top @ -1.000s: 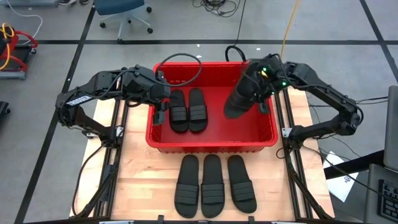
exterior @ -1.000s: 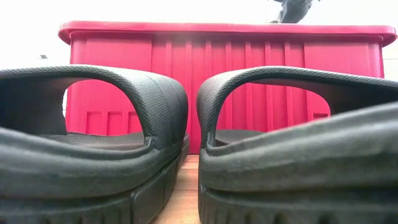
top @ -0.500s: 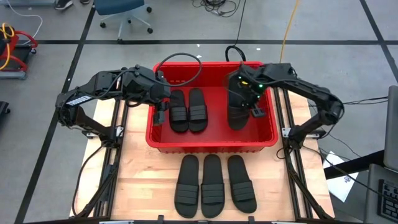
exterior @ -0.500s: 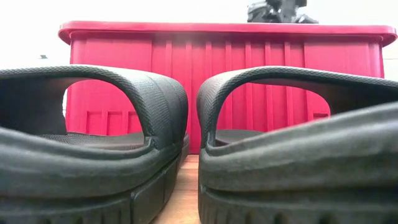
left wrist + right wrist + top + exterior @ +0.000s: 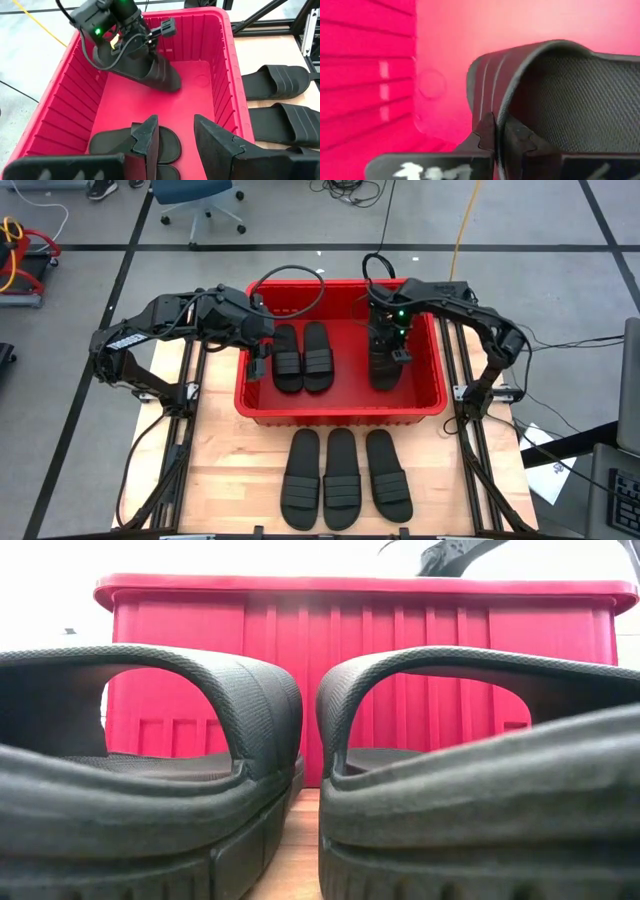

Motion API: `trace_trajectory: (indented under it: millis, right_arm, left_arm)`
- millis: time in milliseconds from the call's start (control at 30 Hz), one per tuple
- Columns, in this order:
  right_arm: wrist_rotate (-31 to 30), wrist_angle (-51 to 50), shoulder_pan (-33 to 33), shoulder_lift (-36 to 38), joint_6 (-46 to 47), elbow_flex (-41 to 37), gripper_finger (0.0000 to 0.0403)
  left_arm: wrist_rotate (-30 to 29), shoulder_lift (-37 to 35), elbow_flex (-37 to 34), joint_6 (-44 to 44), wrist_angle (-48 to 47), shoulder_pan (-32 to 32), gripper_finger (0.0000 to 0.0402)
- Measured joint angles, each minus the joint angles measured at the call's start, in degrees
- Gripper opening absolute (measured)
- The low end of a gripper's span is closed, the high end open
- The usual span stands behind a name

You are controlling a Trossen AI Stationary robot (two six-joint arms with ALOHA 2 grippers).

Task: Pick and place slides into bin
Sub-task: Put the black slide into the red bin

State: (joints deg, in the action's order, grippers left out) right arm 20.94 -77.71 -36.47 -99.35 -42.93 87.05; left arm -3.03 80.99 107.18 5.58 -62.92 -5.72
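The red bin point(image 5: 340, 414) stands at the table's middle. Two black slides point(image 5: 302, 357) lie flat side by side on its floor at the left. My right gripper point(image 5: 396, 338) is shut on a third slide point(image 5: 384, 363) inside the bin's right half; it also shows in the left wrist view point(image 5: 150, 70). My left gripper point(image 5: 175, 134) is open and empty, high over the bin's left side next to the two slides point(image 5: 112, 142). Three more slides point(image 5: 342, 478) lie in a row on the table in front of the bin. My right gripper pinches the slide's strap at its edge point(image 5: 501, 117), one finger on the ribbed outer face and one under the strap on the textured inner face. The fingers come from above, pointing down. The slide hangs tilted, its lower end point(image 5: 171, 84) at the bin's floor; I cannot tell whether it touches.
The bin's walls point(image 5: 75, 90) rise on all sides around my right gripper. In the low view two of the front slides point(image 5: 200, 740) fill the foreground before the bin's front wall point(image 5: 370, 660). Bare bin floor point(image 5: 195, 105) lies between the held slide and the pair.
My right gripper has gone down into the bin and a little toward the table's left and near edges, carrying the slide. The slide has turned from slanting across the bin's far right corner to lying lengthwise, lower in the bin's right half.
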Motion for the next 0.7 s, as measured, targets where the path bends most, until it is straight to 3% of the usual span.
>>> trace_trajectory:
  millis: [300,433,700]
  right_arm:
    - [1.39,6.47,-0.17,-0.22,1.26,-8.62,0.0001]
    - [1.68,8.50,-0.77,-0.25,4.56,-10.01,0.0002]
    - [1.71,8.75,-0.72,-0.29,1.86,-10.30,0.0005]
  left_arm:
    - [0.02,0.00,0.00,0.11,0.00,-0.17,0.0122]
    - [0.02,0.00,0.00,0.11,0.00,-0.17,0.0122]
    - [0.02,0.00,0.00,0.11,0.00,-0.20,0.0122]
